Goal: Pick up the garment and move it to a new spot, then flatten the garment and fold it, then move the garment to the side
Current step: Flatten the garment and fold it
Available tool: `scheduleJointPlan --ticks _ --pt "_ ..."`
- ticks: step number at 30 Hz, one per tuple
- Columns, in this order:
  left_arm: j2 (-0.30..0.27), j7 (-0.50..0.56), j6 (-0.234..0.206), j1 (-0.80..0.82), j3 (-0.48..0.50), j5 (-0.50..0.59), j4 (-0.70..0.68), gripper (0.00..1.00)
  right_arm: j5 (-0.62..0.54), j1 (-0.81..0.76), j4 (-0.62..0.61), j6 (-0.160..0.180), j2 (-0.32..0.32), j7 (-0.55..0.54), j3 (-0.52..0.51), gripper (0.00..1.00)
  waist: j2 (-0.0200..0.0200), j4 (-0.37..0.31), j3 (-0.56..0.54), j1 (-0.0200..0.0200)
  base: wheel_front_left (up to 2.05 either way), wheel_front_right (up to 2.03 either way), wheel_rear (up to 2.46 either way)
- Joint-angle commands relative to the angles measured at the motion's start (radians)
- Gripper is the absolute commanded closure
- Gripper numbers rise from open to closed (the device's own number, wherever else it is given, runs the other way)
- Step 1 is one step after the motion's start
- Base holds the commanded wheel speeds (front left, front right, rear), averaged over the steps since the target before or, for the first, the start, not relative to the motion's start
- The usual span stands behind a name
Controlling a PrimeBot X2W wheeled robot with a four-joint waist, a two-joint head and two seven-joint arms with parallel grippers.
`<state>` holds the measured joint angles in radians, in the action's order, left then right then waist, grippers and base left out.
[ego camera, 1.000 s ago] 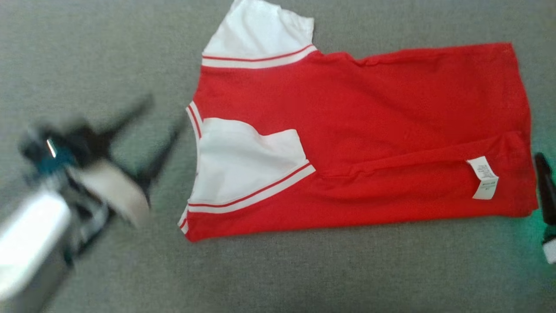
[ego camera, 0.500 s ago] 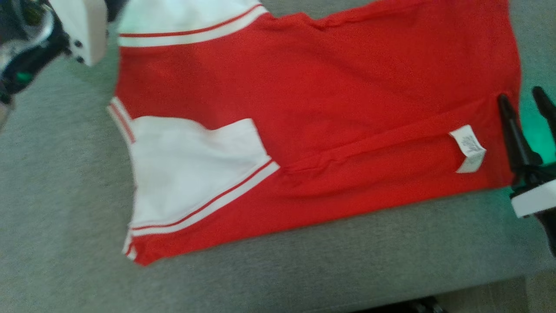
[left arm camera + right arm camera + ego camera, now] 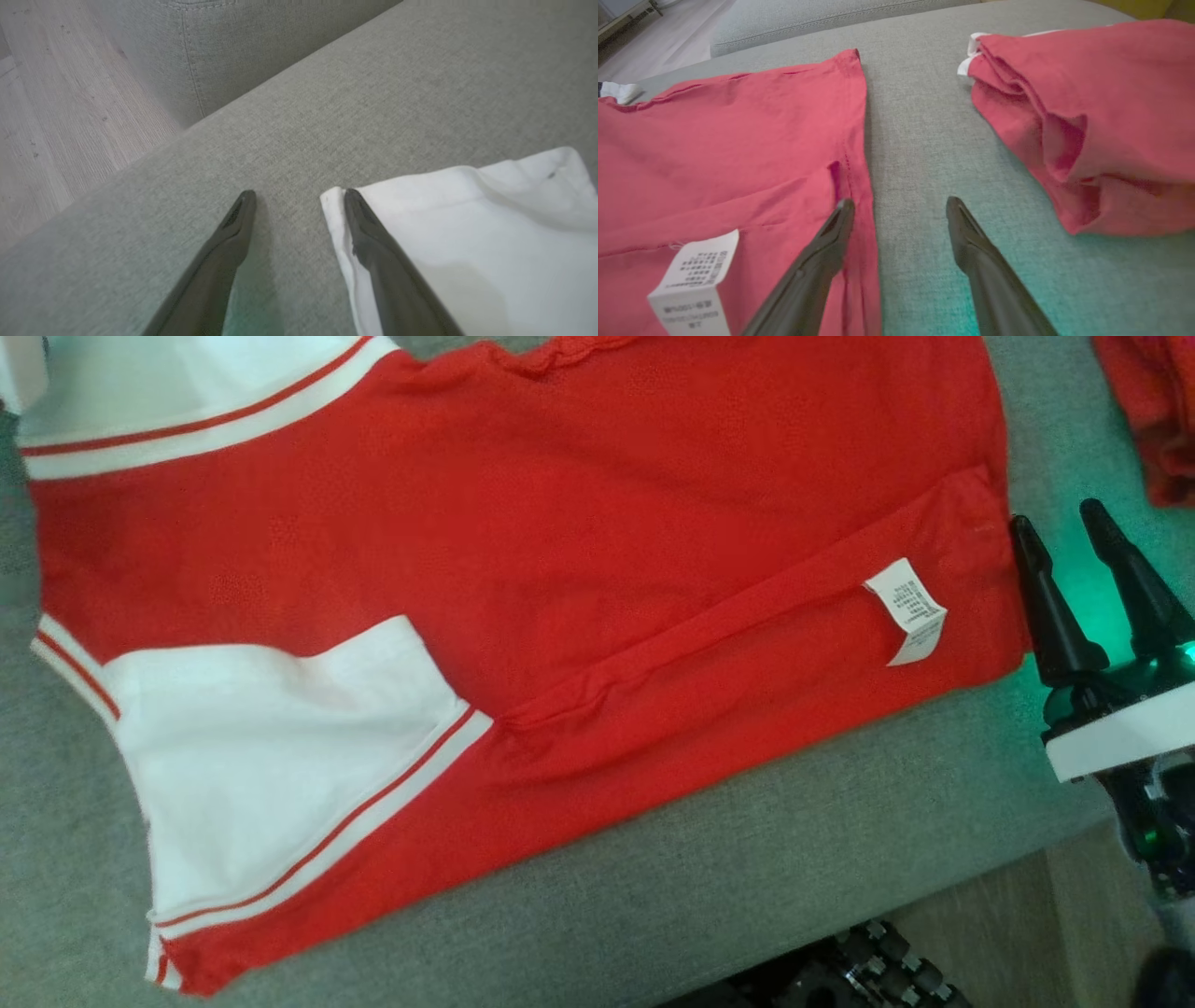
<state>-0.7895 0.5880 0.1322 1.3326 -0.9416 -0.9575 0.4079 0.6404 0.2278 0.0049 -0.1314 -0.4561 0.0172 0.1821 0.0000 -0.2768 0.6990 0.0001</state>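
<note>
The garment (image 3: 579, 551) is a red shirt with white, red-striped sleeves, lying flat on the grey cushion (image 3: 747, 877). One sleeve (image 3: 271, 747) is folded over its body, and a white care label (image 3: 906, 611) lies near the hem. My right gripper (image 3: 1060, 518) stands open just beside the hem. In the right wrist view this right gripper (image 3: 900, 201) has one finger over the garment's hem (image 3: 850, 140) and the other over bare cushion. My left gripper (image 3: 299, 193) is open, with one fingertip at the edge of the white sleeve (image 3: 467, 233). Neither holds anything.
A second red garment (image 3: 1087, 116) lies bunched on the cushion right of my right gripper, also at the head view's top right (image 3: 1148, 411). The cushion's front edge drops to wooden floor (image 3: 1008, 915); my dark base (image 3: 840, 971) shows below. Wooden floor (image 3: 46, 116) lies beyond the left gripper.
The camera has swung, shifting the whole picture. My right gripper has stayed by the hem. My left arm has gone from the lower left up to the far sleeve. The garment lies as before.
</note>
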Motion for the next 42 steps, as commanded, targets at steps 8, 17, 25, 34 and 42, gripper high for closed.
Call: scheduleJointPlan --ticks 8,17,25,34,42 --pt "-0.07 0.062 -0.002 0.03 -0.049 -0.106 -0.068 1.0 0.013 0.051 -0.002 0.001 -0.056 0.01 0.01 0.0 0.0 0.018 -0.01 -0.0001 0.0 0.0 0.0" --pt "-0.078 -0.098 -0.002 0.101 -0.161 -0.074 -0.163 1.0 0.073 0.332 0.131 0.001 -0.079 -0.125 0.11 0.0 0.0 0.09 -0.04 -0.0001 0.0 0.0 0.0" --pt "-0.054 -0.18 -0.002 0.169 -0.257 -0.095 -0.178 1.0 0.112 0.519 0.336 0.001 -0.113 -0.172 0.216 0.06 0.0 0.167 -0.046 -0.0001 0.0 0.0 0.0" --pt "-0.056 -0.274 -0.002 0.205 -0.307 -0.098 -0.158 1.0 0.122 0.594 0.418 0.001 -0.149 -0.127 0.274 1.0 0.0 0.186 -0.053 -0.0001 0.0 0.0 0.0" --pt "-0.052 -0.485 -0.002 0.244 -0.321 -0.055 -0.094 1.0 0.177 0.641 0.441 0.001 -0.18 -0.052 0.26 1.0 0.0 0.202 -0.097 -0.0001 0.0 0.0 0.0"
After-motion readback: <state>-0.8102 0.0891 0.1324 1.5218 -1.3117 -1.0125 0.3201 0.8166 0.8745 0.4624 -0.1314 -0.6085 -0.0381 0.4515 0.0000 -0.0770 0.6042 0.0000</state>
